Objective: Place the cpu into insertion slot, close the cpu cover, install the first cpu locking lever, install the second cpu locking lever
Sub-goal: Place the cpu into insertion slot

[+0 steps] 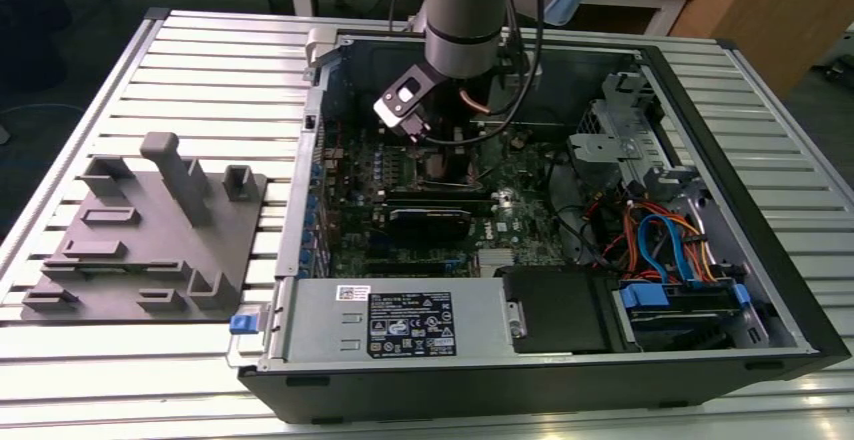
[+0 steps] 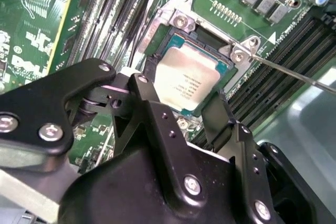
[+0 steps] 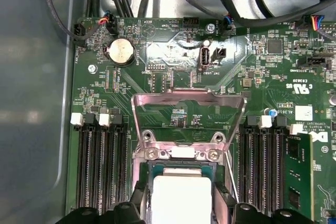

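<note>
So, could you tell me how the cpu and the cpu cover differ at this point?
The cpu is a solid plate with a dull silver top; the cpu cover is an open frame with green board showing through it. The cpu lies in the insertion slot; the cpu cover is swung open, away from it. Both are square and metallic.

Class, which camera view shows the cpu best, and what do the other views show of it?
The second wrist view: the cpu lies in the insertion slot with most of its silver top plain. The first wrist view shows the cpu cut off at the picture's edge. In the exterior view the arm stands over that spot.
</note>
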{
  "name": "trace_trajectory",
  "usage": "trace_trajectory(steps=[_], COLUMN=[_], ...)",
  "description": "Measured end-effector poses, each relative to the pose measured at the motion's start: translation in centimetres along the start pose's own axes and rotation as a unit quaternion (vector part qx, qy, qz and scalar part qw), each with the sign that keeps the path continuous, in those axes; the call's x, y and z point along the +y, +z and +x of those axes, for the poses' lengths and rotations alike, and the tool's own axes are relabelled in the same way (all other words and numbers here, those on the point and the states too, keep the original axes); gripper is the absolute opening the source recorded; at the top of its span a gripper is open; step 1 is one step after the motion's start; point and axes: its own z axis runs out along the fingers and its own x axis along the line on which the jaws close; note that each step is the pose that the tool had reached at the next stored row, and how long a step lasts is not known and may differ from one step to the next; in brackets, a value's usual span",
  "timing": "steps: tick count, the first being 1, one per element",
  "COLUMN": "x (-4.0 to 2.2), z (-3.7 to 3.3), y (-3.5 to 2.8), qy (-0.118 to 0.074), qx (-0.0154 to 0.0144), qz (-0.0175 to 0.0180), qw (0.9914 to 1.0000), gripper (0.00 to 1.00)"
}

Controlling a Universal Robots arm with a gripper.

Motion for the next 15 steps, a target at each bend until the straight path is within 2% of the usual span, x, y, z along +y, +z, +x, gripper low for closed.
trace_trajectory(steps=[5, 6, 7, 9, 12, 13, 15], x=[0.03, 0.04, 0.05, 0.06, 0.08, 0.08, 0.07], z=[0.02, 0.03, 0.03, 0.03, 0.04, 0.04, 0.04], y=[-0.67, -0.82, -0.94, -1.15, -1.25, -1.25, -1.26], qy=[0.000, 0.000, 0.000, 0.000, 0.000, 0.000, 0.000], qx=[0.0000, 0.0001, 0.0001, 0.0000, 0.0002, 0.0002, 0.0001], qz=[0.0008, 0.0011, 0.0014, 0.0022, 0.0031, 0.0031, 0.0032], qw=[1.00000, 1.00000, 1.00000, 1.00000, 1.00000, 1.00000, 0.99999], gripper=[0.61, 0.60, 0.53, 0.53, 0.35, 0.35, 0.24])
